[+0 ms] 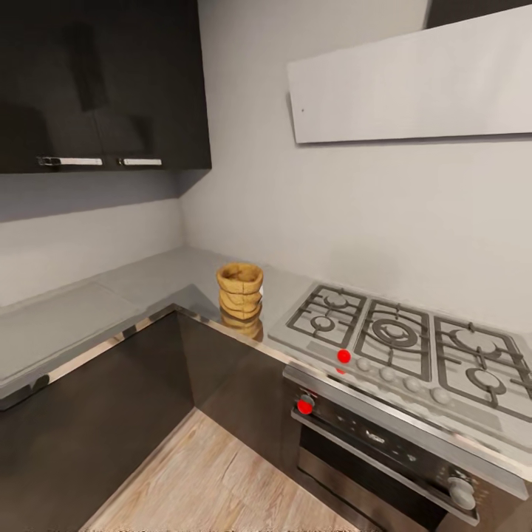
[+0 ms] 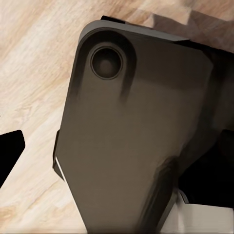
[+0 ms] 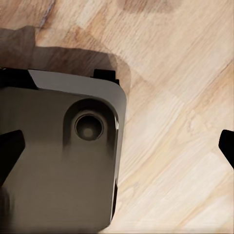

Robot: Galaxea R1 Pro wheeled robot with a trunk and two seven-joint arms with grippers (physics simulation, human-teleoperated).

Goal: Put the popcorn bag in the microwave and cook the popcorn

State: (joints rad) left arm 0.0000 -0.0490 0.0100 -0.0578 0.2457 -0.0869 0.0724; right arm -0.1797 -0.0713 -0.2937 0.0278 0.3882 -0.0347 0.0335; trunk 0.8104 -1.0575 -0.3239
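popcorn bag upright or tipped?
Upright. The popcorn bag stands on the countertop beside the hob, rolled rim facing up. Contents cannot be seen.

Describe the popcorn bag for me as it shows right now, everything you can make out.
The popcorn bag is a wrinkly golden-brown paper sack, roughly cylindrical, with a thick rolled rim around an open top. It stands upright on the grey countertop, near the inner corner of the L and close to the counter's front edge, just to the left of the gas hob without touching it. Its reflection shows on the glossy slab below it. Nothing else touches it; its inside is too dark to tell the contents.
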